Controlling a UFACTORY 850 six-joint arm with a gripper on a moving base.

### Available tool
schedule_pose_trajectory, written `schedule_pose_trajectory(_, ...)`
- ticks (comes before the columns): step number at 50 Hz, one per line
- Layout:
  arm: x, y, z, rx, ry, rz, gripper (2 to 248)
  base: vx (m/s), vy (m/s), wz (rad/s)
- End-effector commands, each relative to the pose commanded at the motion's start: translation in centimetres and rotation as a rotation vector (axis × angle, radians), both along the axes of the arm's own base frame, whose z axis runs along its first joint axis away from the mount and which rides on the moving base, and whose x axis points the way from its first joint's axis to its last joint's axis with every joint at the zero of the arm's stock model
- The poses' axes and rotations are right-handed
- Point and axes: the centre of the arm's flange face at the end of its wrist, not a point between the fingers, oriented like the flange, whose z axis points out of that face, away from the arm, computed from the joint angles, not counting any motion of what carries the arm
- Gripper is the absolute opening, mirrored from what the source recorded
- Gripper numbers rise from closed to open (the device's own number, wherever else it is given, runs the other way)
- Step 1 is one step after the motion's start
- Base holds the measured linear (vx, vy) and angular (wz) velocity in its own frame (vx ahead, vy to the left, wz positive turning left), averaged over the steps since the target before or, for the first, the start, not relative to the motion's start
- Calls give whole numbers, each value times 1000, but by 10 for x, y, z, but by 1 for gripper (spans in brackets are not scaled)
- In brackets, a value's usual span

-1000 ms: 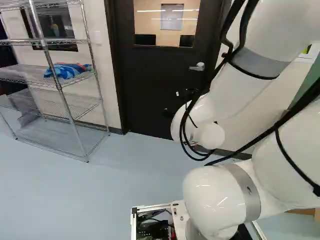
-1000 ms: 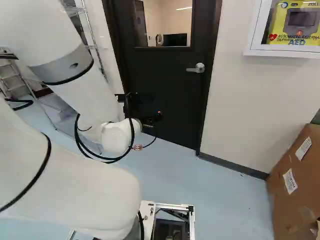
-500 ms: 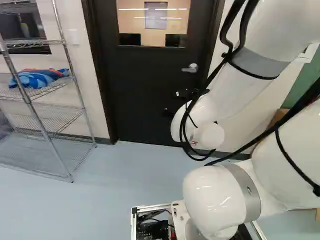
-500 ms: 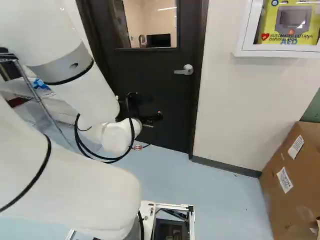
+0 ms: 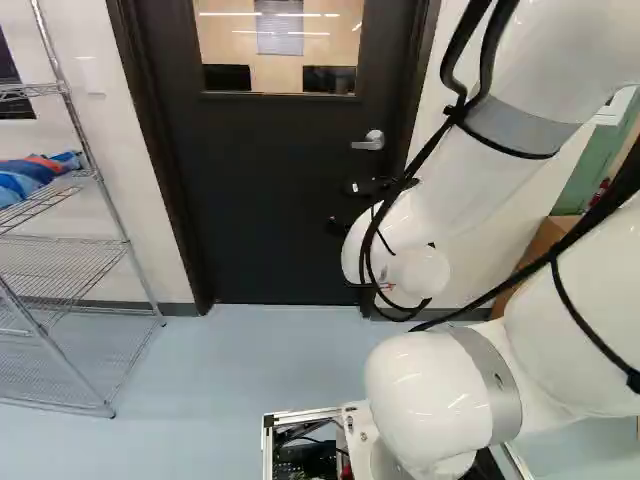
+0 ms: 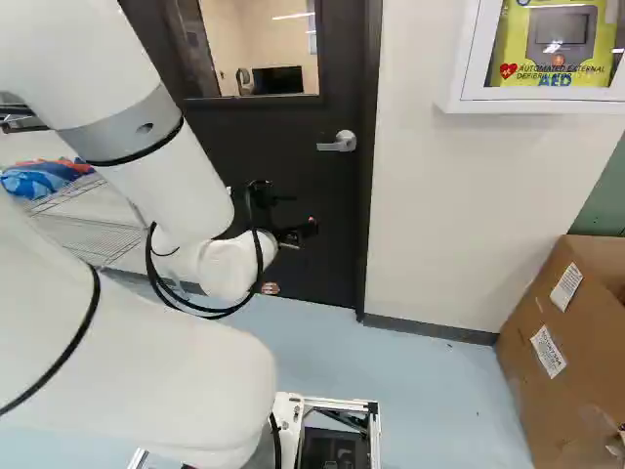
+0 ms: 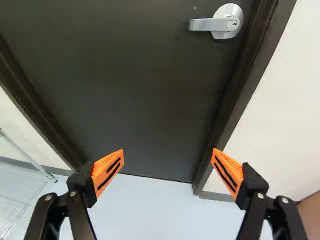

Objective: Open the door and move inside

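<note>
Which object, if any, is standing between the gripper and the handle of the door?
Nothing visible does. In the wrist view, the silver handle shows uncovered on the dark door, ahead of the open gripper. The wire shelf stands off to the side.

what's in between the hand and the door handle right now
Nothing shows between the open hand and the silver door handle; the wrist view has only the bare, dark door in that stretch.

dark door (image 7: 150,90) ahead of 2 wide-spread jaws
silver handle (image 7: 215,24) also ahead, pale floor (image 7: 160,210) between them
</note>
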Motion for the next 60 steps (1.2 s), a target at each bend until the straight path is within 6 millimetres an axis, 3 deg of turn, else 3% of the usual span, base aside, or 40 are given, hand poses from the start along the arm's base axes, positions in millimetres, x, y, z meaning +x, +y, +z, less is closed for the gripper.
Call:
schedule_pose_trajectory(27, 0, 0, 0, 0, 0, 0, 247, 156, 51, -28)
schedule_pose_trajectory(46, 1, 0, 0, 0, 0, 0, 247, 2, 1, 0)
schedule_pose_trajectory(60, 14, 0, 12, 0, -28, 0, 247, 0, 0, 0)
